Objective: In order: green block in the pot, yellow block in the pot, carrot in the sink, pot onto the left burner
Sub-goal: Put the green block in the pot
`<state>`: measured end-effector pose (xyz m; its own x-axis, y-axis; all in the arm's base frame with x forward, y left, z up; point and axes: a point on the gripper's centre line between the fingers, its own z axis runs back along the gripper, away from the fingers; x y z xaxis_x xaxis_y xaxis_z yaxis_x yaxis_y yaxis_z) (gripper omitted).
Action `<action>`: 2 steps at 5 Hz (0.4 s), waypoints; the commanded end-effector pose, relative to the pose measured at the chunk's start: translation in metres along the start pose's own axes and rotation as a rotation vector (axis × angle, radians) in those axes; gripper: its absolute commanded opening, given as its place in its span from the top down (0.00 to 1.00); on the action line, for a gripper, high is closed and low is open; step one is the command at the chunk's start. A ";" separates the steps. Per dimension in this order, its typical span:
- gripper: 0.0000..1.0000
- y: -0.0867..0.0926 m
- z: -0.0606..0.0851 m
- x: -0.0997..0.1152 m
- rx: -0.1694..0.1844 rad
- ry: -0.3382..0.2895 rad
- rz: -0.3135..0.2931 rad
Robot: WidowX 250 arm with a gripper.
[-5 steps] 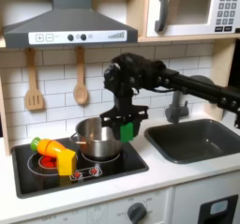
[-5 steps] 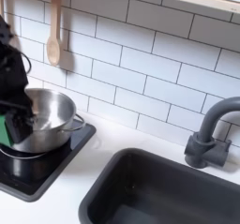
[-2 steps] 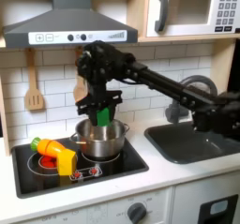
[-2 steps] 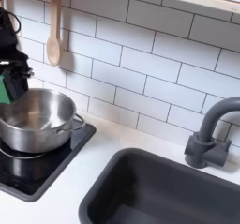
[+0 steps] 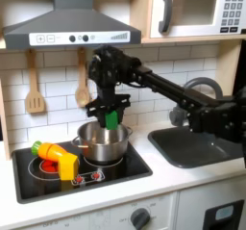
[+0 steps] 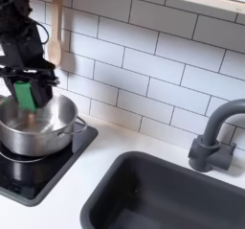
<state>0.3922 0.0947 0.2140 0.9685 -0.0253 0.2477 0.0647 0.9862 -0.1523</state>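
Currently on the first step: black gripper [image 5: 111, 114] closed on the small bright green rectangular block [image 6: 23, 93], held upright just above the shiny round steel pot [image 6: 43, 127] on the black stovetop [image 5: 125, 166]. Judged next: lower slightly, then open the jaws. Pot interior apparently bare. Dark grey recessed sink [image 6: 182, 199] empty. Yellow block [image 5: 67, 166] and orange carrot [image 5: 53, 151] lying beside the pot.

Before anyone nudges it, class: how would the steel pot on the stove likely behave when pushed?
The pot looks rigid and shiny, so it would probably slide across the smooth black stovetop rather than tip; it sits wide and low. It likely weighs little, being toy-sized.
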 end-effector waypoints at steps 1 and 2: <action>1.00 0.000 -0.024 0.006 -0.004 0.042 0.010; 1.00 0.005 -0.032 0.004 -0.009 0.072 0.021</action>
<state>0.4043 0.0902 0.1830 0.9848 -0.0205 0.1726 0.0499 0.9845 -0.1682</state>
